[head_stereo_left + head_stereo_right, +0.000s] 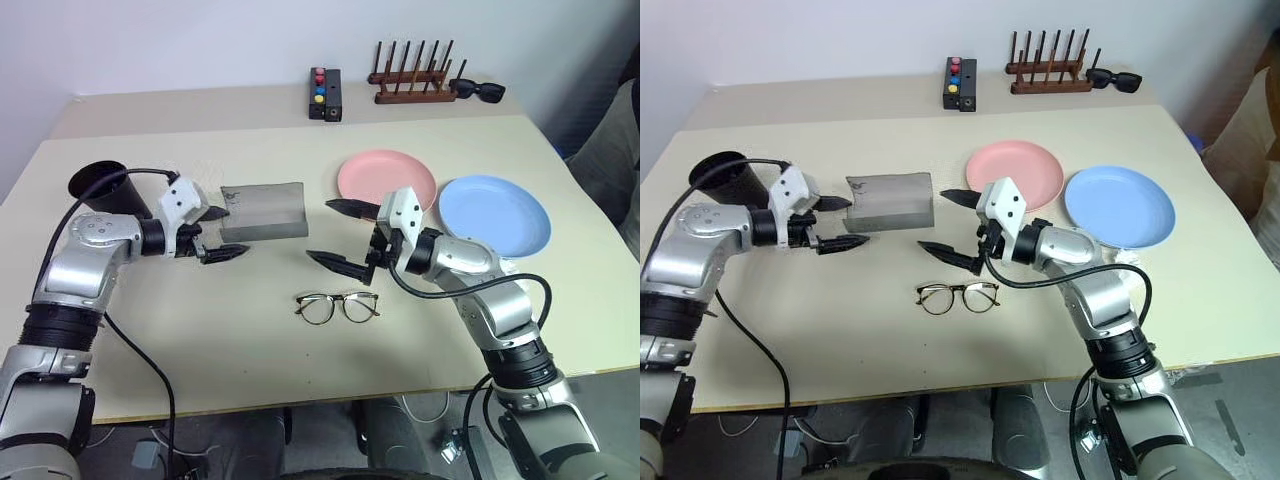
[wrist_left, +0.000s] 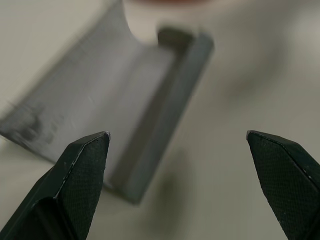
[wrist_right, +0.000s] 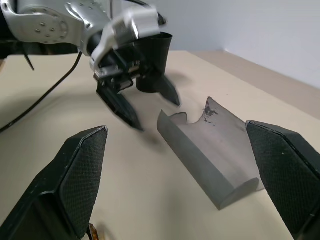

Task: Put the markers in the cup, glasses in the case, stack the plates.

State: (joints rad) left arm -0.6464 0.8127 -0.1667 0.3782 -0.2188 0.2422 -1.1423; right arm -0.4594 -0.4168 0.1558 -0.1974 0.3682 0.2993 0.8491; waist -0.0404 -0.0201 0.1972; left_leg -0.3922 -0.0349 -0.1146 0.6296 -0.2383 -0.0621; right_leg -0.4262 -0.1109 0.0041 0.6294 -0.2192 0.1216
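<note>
Lying open, grey felt-like case point(image 1: 263, 211), scuffed lid edge

Even, bright light falls across my table point(image 1: 300, 400), with soft shadows and no glare. Through my left wrist camera the case point(image 2: 125, 100) is blurred; my left gripper point(image 3: 145, 107) looks sharp.

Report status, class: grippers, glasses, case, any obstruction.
Left gripper open by the open case. Right gripper open above the glasses. Glasses on table, nothing blocking.
</note>
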